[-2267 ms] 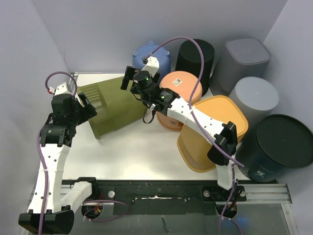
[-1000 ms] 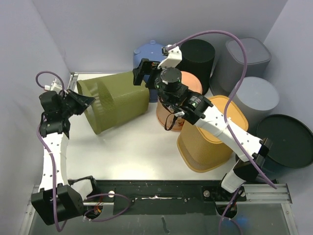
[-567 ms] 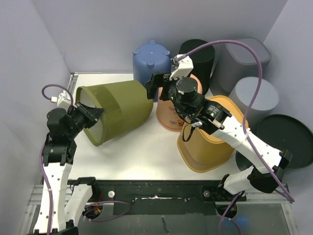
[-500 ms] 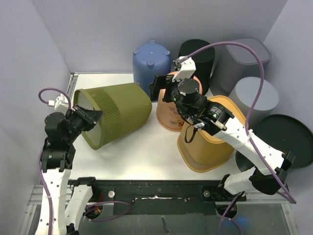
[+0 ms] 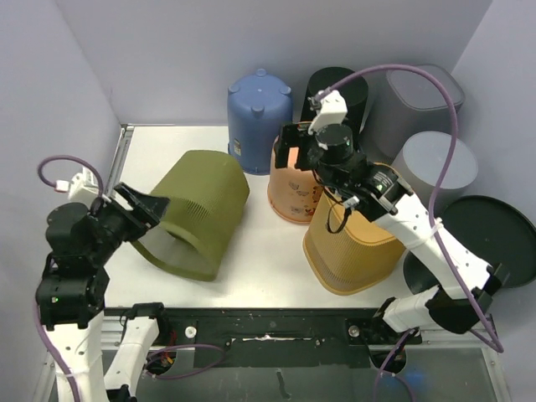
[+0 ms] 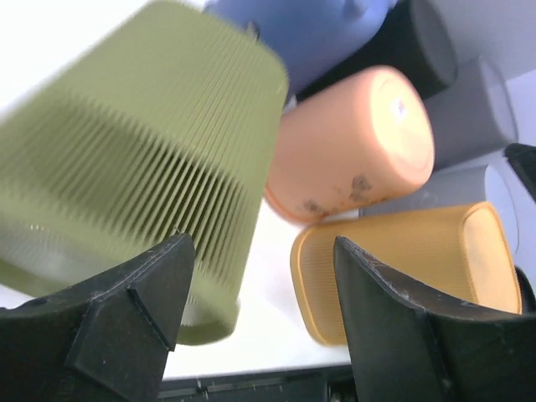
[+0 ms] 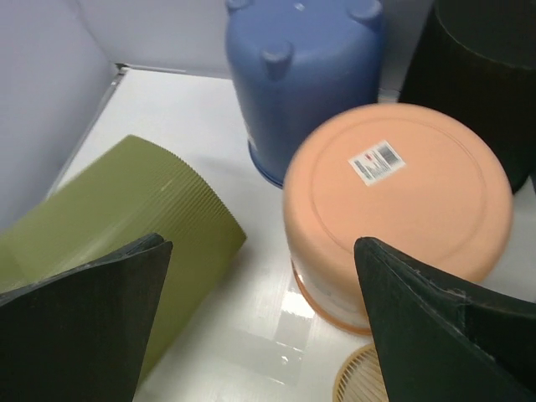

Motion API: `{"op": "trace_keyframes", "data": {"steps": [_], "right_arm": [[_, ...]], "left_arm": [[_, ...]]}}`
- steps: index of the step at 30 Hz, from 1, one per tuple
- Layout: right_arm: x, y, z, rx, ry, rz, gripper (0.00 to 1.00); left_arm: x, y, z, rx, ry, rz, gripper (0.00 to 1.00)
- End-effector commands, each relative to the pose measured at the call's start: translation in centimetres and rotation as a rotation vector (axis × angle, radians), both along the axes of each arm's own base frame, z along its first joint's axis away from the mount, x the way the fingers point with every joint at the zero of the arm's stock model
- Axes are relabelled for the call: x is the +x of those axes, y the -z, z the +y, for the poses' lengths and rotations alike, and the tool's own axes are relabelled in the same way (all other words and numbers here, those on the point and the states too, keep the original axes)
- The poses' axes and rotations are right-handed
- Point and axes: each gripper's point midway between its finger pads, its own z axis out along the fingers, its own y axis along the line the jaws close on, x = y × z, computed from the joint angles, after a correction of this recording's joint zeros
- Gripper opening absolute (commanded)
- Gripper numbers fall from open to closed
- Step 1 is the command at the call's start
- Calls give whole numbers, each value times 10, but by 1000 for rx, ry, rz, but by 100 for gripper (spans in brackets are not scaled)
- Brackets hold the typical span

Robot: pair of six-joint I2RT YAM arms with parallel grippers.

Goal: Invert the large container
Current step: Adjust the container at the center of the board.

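Observation:
The large container (image 5: 199, 211) is olive green and ribbed. It leans on the white table with its base toward the back right and its open rim facing down toward the near left. My left gripper (image 5: 138, 218) is just off that rim, open and holding nothing. In the left wrist view the container (image 6: 142, 159) is blurred and fills the upper left, beyond the empty left gripper (image 6: 264, 289). My right gripper (image 5: 291, 149) hangs open above the peach pot, apart from the olive container (image 7: 126, 218). Nothing lies between the right gripper (image 7: 264, 280) fingers.
An upturned blue bucket (image 5: 258, 113), a peach pot (image 5: 293, 188) and an orange mesh basket (image 5: 356, 243) crowd the right of the olive container. Black bins (image 5: 339, 84) (image 5: 490, 239) and grey bins (image 5: 423, 96) stand behind. Walls close the left and back.
My left gripper opened, let go of the container's rim and drew back toward the near left. The container dropped and swung its rim down. My right arm moved right, off the container.

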Motion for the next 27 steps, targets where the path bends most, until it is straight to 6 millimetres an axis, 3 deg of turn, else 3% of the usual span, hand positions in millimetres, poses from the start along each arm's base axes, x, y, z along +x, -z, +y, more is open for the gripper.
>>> {"op": "trace_keyframes", "data": {"steps": [1, 5, 8, 14, 17, 22, 25, 27], "right_arm": [[-1, -30, 44, -8, -195, -21, 98], [-8, -25, 81, -77, -298, -4, 98], [-11, -16, 98, -82, -358, 24, 98], [-29, -12, 108, -51, -457, 67, 97], [-56, 4, 114, -87, -574, 105, 98], [-115, 41, 140, -190, -751, 143, 98], [-121, 68, 152, -246, -665, 163, 97], [-119, 87, 160, -271, -621, 178, 98]], "left_arm": [[0, -63, 27, 162, -93, -174, 67], [4, -87, 39, 198, -156, -245, 67], [21, -90, 32, 177, -133, -290, 68], [99, -63, -10, 187, 92, -257, 70], [142, -49, -17, 238, 160, -242, 73], [212, -31, -6, 230, 279, -227, 76], [245, -15, 18, 164, 305, -201, 76], [262, -5, 21, 132, 318, -190, 75]]}}
